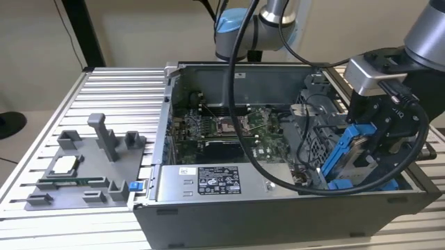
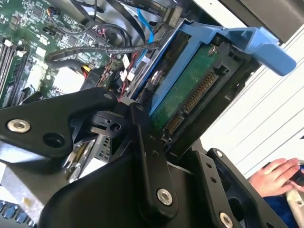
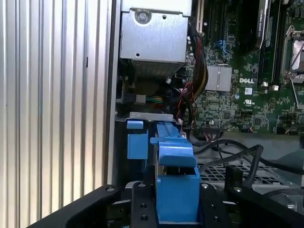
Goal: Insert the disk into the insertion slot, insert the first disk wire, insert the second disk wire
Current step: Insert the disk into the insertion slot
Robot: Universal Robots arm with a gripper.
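Ribbed metal table (image 1: 118, 94), open computer case (image 1: 278, 213), end effector (image 1: 366, 150) clamped on the disk (image 1: 345, 146), held upright.

- the disk (image 1: 349, 156): silver drive in a bright blue carrier frame, on edge and tilted, lower end inside the open case (image 1: 278, 205). The second wrist view shows its green circuit board and connector (image 2: 190, 95).
- the insertion slot (image 1: 314, 148): drive bay at the case's near right corner, right under the disk.

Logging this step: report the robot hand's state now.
The hand: closed, holding the disk.
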